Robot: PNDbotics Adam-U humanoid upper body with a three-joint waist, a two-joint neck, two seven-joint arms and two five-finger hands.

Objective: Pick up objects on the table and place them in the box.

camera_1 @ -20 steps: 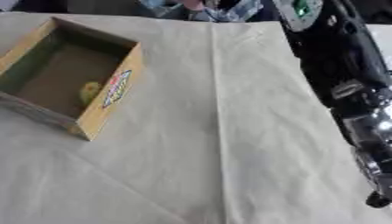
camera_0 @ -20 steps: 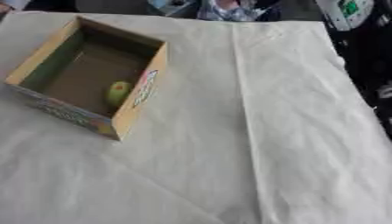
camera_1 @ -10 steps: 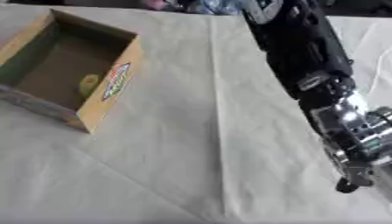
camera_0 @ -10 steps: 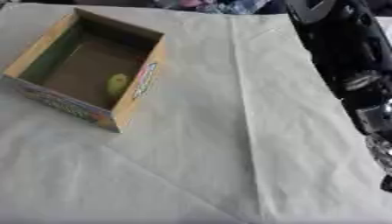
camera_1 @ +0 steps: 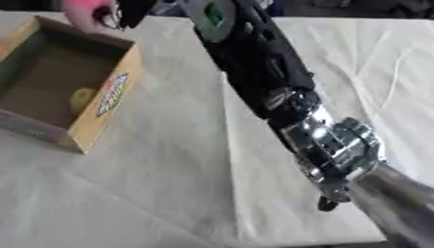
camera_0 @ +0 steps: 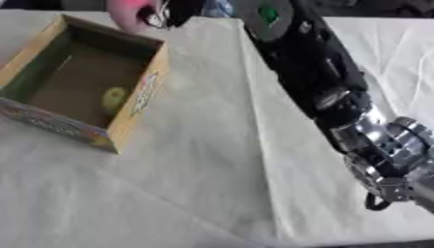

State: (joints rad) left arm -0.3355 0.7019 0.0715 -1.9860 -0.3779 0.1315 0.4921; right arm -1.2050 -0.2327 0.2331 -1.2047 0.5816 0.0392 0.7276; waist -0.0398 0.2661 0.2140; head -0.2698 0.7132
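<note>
One robot arm [camera_0: 314, 72] dominates the scene, stretching diagonally from the far edge of the table [camera_0: 195, 184] toward its near right corner. Black along the upper stretch with a green patch near the top, the arm turns silver at the elbow joints, which sit over the pale cloth [camera_0: 212, 145] covering the table. At the arm's far end the right hand [camera_1: 339, 189] is blurred and partly cut off by the picture edge; its dark fingers show by the box's far right corner. It holds a pink ball. Close to the hand, the open cardboard box [camera_0: 135, 104] stands near the table's far left corner, set askew to the table edges, with printed colour on its outer walls. Inside it, a small yellow-green object [camera_0: 113, 98] lies on the box floor close to the right wall. The pink ball [camera_0: 129, 17] shows at the far edge, just beyond the box's far corner.
</note>
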